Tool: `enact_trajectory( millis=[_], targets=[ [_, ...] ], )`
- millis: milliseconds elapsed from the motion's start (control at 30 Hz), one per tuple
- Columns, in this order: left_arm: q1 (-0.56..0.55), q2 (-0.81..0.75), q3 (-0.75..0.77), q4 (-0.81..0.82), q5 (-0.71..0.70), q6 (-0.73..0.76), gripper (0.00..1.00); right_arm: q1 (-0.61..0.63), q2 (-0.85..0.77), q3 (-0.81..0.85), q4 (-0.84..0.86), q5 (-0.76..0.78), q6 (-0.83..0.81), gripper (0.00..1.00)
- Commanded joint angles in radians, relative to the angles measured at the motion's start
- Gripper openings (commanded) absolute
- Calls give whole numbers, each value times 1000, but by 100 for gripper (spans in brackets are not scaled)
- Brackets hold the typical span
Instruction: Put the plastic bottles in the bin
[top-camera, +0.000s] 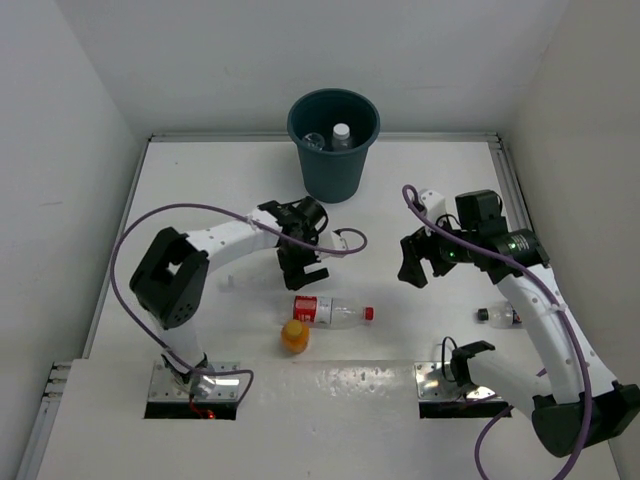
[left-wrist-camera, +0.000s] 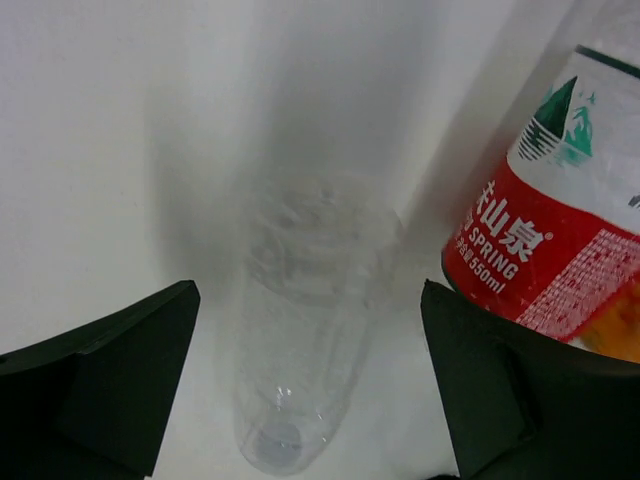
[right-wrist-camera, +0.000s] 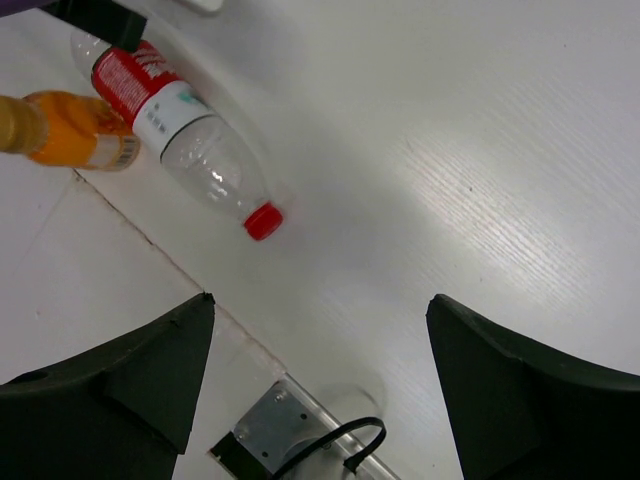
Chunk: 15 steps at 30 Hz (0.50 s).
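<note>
The dark teal bin (top-camera: 333, 170) stands at the back centre with a white-capped bottle (top-camera: 341, 133) and a clear one (top-camera: 315, 141) inside. My left gripper (top-camera: 300, 264) is open, low over the table, its jaws on either side of a clear unlabelled bottle (left-wrist-camera: 300, 330) without touching it. A red-labelled, red-capped bottle (top-camera: 331, 312) lies just in front of it and also shows in the left wrist view (left-wrist-camera: 545, 230) and the right wrist view (right-wrist-camera: 185, 140). A stubby orange bottle (top-camera: 295, 335) lies beside it. My right gripper (top-camera: 415, 262) is open and empty (right-wrist-camera: 320, 300) above the table.
A black-capped clear bottle (top-camera: 497, 316) lies by my right arm's forearm. Metal mounting plates (top-camera: 195, 388) (right-wrist-camera: 285, 430) sit at the near edge. White walls enclose the table on three sides.
</note>
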Motion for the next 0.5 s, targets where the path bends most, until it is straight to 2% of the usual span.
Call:
enact_trajectory(
  millis=[0,100,200,333,467],
  targets=[
    [-10,58,61,38,-64,-37,100,-1,-16,-1,-15,14,-19,86],
    [1,104,73,61,-73,-37,99,1,-20,2,-18,13,-19,86],
    [10,129,82,72,-73,-37,87,-2,-20,-2,-18,14,-18,86],
    [40,158,92,72,-82,-47,82,-7,-8,-1,-21,17,-22,86],
    [50,158,127,13,-41,-56,62,-4,-8,8,-18,19,-27,86]
  ],
)
